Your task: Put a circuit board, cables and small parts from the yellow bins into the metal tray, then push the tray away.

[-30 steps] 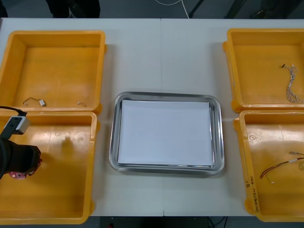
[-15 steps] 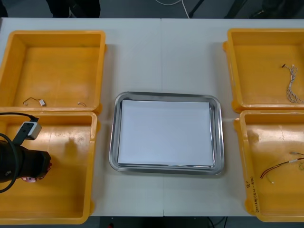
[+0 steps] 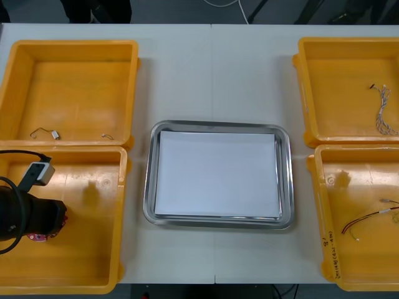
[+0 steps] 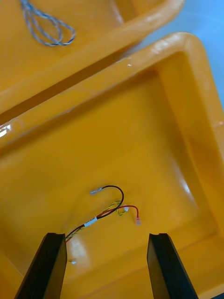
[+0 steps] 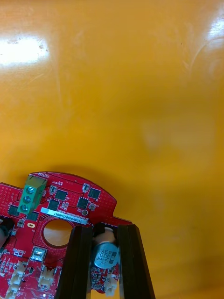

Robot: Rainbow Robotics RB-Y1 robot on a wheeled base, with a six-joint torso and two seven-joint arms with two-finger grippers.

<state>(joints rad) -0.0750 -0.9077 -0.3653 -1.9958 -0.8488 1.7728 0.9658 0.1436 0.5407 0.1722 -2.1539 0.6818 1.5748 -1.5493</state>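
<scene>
Left gripper (image 5: 103,230), left of metal tray (image 3: 218,125), fingers pinched capacitor (image 5: 103,256) on circuit board (image 5: 70,205); thin hold might slip. Right gripper (image 4: 106,240) stood open.

We see a light surface (image 3: 212,68) bearing two yellow bins (image 3: 68,43) at each side and a metal tray (image 3: 218,124) between them

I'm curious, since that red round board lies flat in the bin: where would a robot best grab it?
By the upright silver cylinder on the circuit board, coming straight down. The board lies flat on the yellow bin's floor, offering no edge to pinch, and the left gripper grips it there. The right gripper hangs open over a right bin.
</scene>
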